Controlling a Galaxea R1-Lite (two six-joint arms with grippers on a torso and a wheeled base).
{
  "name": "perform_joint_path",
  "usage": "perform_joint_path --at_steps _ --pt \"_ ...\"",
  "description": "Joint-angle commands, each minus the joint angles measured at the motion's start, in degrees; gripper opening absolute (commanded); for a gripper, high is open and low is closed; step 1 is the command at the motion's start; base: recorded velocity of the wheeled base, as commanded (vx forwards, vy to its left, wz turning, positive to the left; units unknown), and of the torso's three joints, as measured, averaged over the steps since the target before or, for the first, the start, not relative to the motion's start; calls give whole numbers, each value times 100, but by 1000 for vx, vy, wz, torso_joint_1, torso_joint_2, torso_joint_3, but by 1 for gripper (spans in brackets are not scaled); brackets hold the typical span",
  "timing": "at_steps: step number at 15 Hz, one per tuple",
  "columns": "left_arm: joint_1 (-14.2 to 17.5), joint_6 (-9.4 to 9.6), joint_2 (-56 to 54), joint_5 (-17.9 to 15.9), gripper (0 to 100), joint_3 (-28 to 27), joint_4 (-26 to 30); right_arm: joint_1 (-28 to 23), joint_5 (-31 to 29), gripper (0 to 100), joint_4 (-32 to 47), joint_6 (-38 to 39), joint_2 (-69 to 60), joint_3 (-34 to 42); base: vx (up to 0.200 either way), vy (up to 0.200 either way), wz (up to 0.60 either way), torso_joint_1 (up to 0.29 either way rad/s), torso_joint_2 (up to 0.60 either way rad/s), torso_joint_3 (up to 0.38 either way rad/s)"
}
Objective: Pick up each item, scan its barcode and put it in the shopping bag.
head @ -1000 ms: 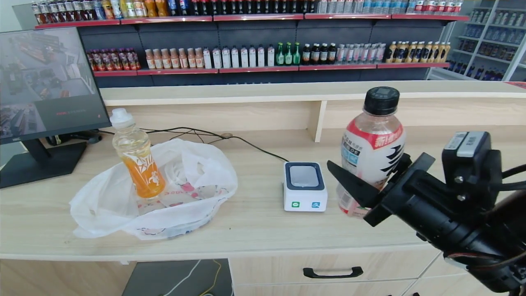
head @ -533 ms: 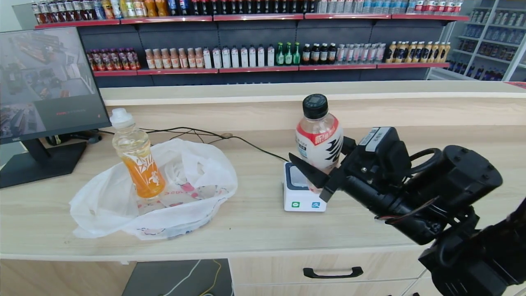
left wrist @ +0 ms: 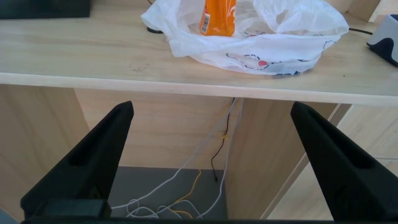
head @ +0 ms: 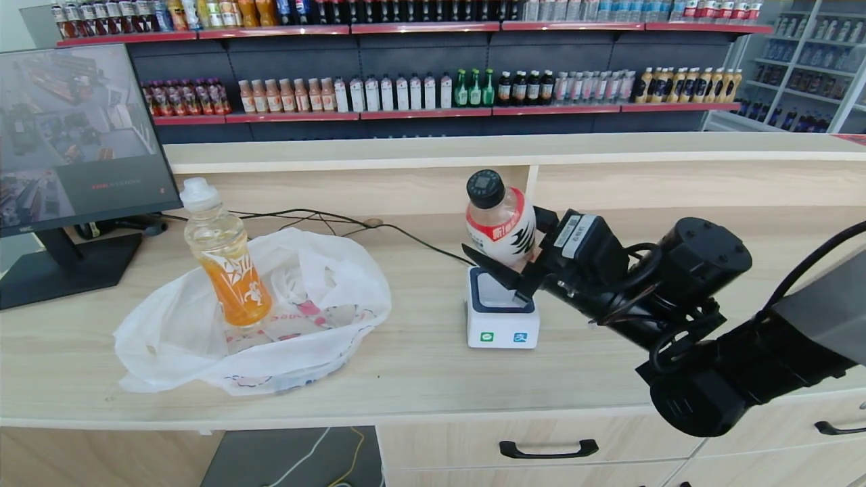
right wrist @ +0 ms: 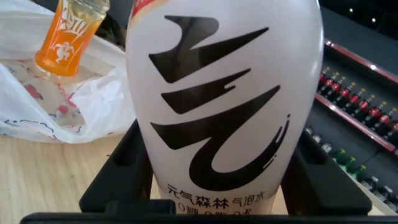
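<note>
Clear plastic black-capped drink bottle (head: 499, 223) is clamped mid-body by the right gripper (head: 506, 253); probably heavy-ish, slick, best held there.

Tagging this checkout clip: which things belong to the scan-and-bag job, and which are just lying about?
Job: white bottle in right gripper, scanner, shopping bag, orange bottle standing in it.
Lying about: monitor, cables, shelved drinks.
</note>
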Motion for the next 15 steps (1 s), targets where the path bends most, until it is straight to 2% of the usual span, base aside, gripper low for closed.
perform_joint_path --at_steps 1,6,9,12,15 --pt "0 -2 -2 4 100 0 0 -172 181 0 5 -56 171 -155 0 0 0 0 0 0" --pt "0 -2 -2 4 100 0 0 -558 603 0 5 -609 285 -339 0 0 0 0 0 0" --pt "0 -11 -2 4 100 0 0 -699 1210 0 5 -706 478 -445 0 0 0 0 0 0" --pt "0 -2 -2 4 100 0 0 -717 1456 0 5 -688 628 -656 0 0 0 0 0 0" --pt "0 -2 -2 4 100 0 0 -725 2089 0 5 -732 812 -796 0 0 0 0 0 0"
